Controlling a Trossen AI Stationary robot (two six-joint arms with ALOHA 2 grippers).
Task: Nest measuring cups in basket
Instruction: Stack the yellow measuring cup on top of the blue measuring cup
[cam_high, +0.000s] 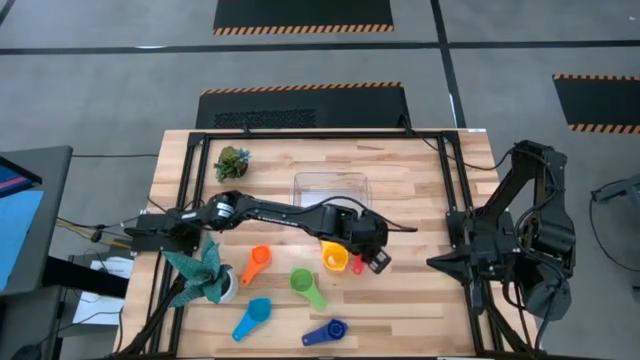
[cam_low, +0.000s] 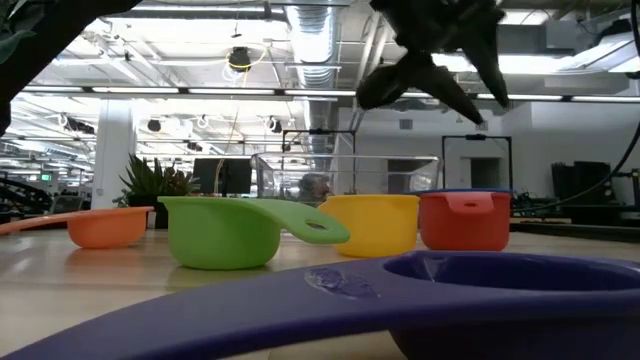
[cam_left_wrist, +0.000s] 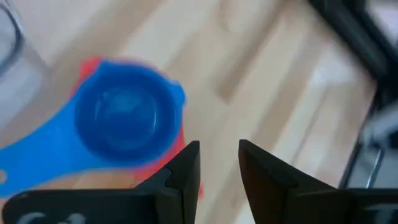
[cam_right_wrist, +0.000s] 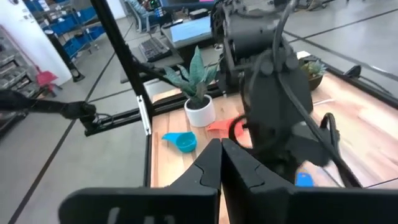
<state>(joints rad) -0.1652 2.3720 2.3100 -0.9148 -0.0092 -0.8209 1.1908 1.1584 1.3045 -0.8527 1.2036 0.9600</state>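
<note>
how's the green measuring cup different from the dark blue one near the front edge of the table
The green measuring cup lies nearer the table's middle; the dark blue measuring cup lies by the front edge. Green's handle points toward the front-right; dark blue's points left. Both sit loose on the wooden table, outside the basket, untouched by either gripper.

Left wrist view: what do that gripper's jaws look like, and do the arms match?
The left gripper ends in two flat, dark, blocky jaws with squared tips. From above, both the left arm and right arm are the same dark, jointed build with black cabling.
</note>
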